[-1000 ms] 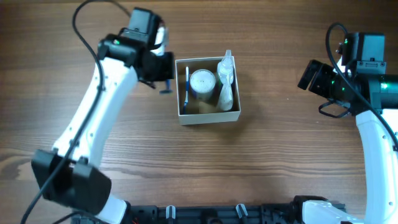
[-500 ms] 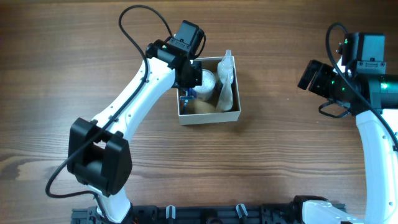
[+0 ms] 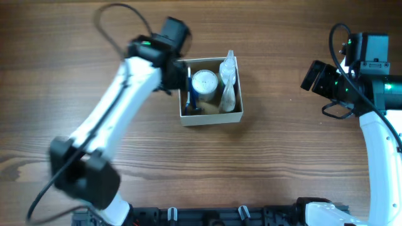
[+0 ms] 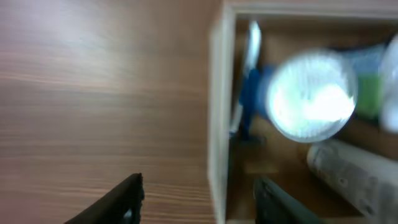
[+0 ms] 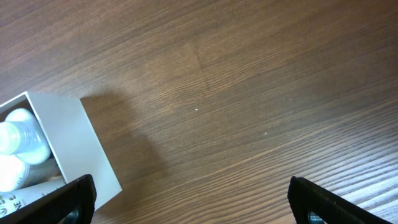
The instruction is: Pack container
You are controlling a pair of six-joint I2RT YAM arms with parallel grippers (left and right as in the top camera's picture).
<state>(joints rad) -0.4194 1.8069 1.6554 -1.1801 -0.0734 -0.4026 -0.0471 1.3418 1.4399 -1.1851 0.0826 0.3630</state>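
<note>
The container (image 3: 211, 117), a shallow square box with white walls, sits mid-table. In it are a blue and white toothbrush-like item (image 3: 190, 94) along the left wall, a round white jar (image 3: 205, 81) and clear bottles (image 3: 227, 81). My left gripper (image 3: 178, 76) hovers at the box's upper left edge. In the left wrist view it (image 4: 198, 182) is open, its fingers either side of the container's left wall (image 4: 221, 124); the blue item (image 4: 249, 93) and jar (image 4: 311, 96) lie free beyond. My right gripper (image 3: 312, 75) stands open far to the right, holding nothing.
A grey-white tube (image 4: 354, 174) lies in the box near the jar. The right wrist view shows bare wood between my open right gripper (image 5: 189, 193) fingers and the container's corner (image 5: 68, 143) at left.
The left gripper carried the blue item from outside the box into it, then opened and drew back toward the left wall, leaving the item inside. The right arm has not moved.
</note>
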